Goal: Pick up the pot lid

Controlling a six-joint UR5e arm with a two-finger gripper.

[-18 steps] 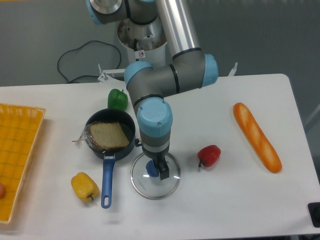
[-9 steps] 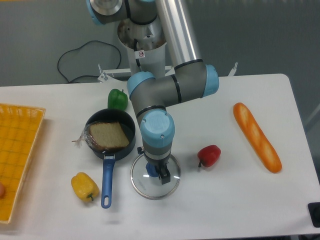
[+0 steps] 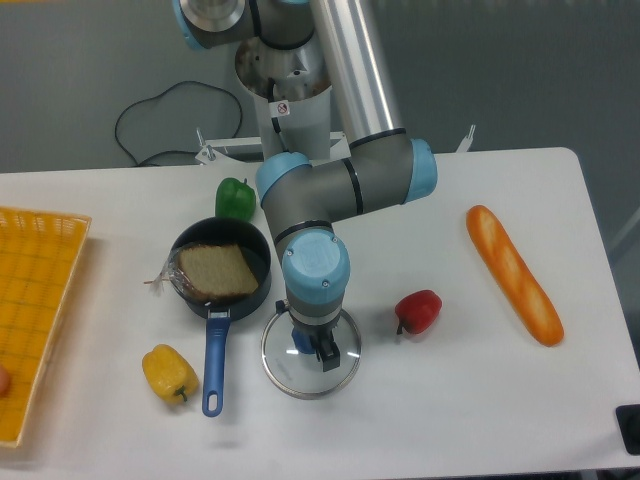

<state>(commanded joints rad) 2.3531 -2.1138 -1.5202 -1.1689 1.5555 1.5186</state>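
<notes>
As the view begins at the left edge, an orange basket with slatted walls is partly cut off; a round reddish-orange thing shows inside it at the very edge. To its right, a yellow pepper lies on the white table. Just beside the pepper is a black pan, its blue handle pointing toward the bottom of the view. Inside the pan is a brown, bread-like slice, and crinkled clear plastic sits at the pan's left rim. A green pepper lies just behind the pan. Near the middle, the clear, round pot lid lies flat on the table, right of the pan, with its blue knob up. The gripper is directly over the lid, pointing down, its two fingers apart with the knob seen between them; whether they touch it cannot be told. A marking on the arm above is too small to read. Right of the lid lies a red pepper, and farther right, a long orange loaf slants across the table.
</notes>
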